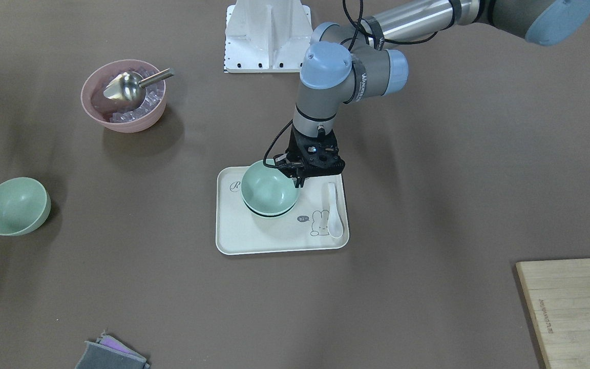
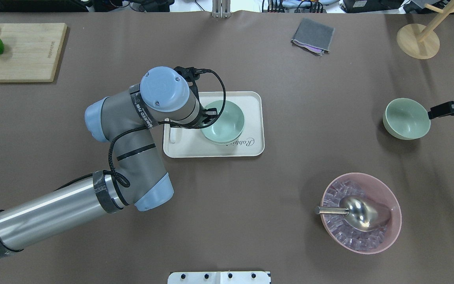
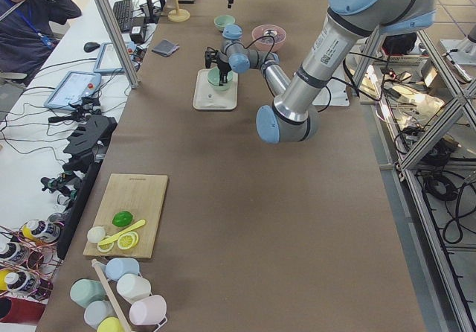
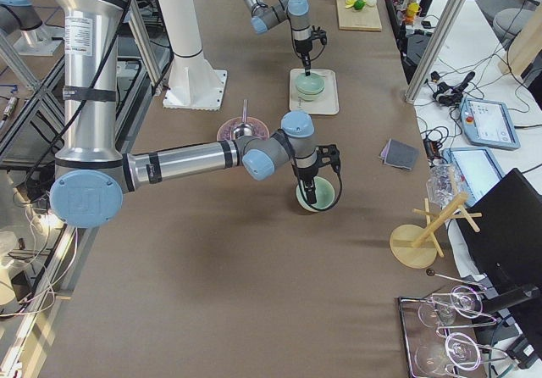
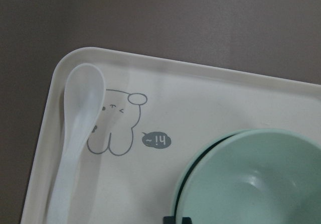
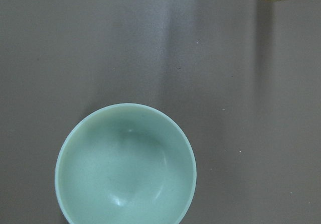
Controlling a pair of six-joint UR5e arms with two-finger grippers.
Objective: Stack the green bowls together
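Observation:
Two green bowls sit nested on the cream tray (image 1: 233, 241). The upper bowl (image 1: 267, 187) rests in the lower bowl (image 1: 261, 213), with a thin dark gap between their rims. My left gripper (image 1: 299, 179) points down and is shut on the upper bowl's rim; that bowl fills the lower right of the left wrist view (image 5: 256, 179). The third green bowl (image 2: 404, 116) stands alone on the table, upright and empty. My right gripper (image 2: 434, 112) hovers just beside it. The right wrist view shows this bowl (image 6: 125, 163) from above but no fingers, so I cannot tell whether that gripper is open or shut.
A white spoon (image 1: 334, 210) lies on the tray next to the stack. A pink bowl (image 2: 392, 232) holds ice and a metal scoop (image 2: 359, 213). A cutting board (image 2: 22, 51) with fruit, a grey cloth (image 2: 313, 36) and a wooden stand (image 2: 418, 41) lie along the far side.

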